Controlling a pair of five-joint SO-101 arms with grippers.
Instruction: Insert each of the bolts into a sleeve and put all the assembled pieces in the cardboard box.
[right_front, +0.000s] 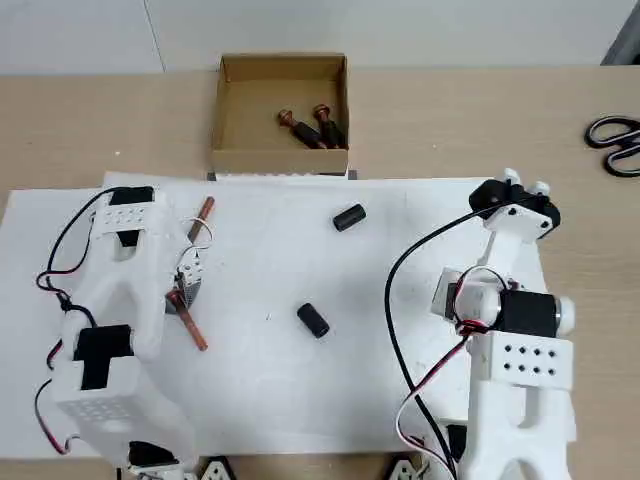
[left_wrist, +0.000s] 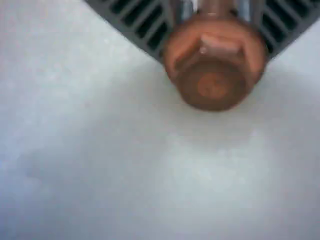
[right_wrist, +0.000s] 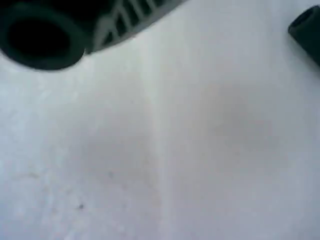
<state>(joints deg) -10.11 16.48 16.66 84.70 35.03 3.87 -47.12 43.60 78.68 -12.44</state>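
Bolt (left_wrist: 212, 70) clamped in left claw (right_front: 186, 284); second bolt (right_front: 203, 215) close by; sleeve (right_front: 313, 320) farther off; right claw (right_wrist: 117, 22): cannot tell.

Left pincer (right_front: 186, 286) low; right pincer (right_front: 512, 192) stretched forward.

Here's what I've got: cardboard box (right_front: 270, 160) at 12 o'clock on the surface (right_front: 100, 120), two assembled pieces (right_front: 310, 127) inside. On the sheet (right_front: 300, 400) in front of it, near sleeve (right_front: 313, 320) sits about centre and far sleeve (right_front: 348, 217) at 1 o'clock. Far bolt (right_front: 202, 218) at 10, near bolt (right_front: 187, 318) at 9. Scissors (right_front: 615, 145) way out at 2.
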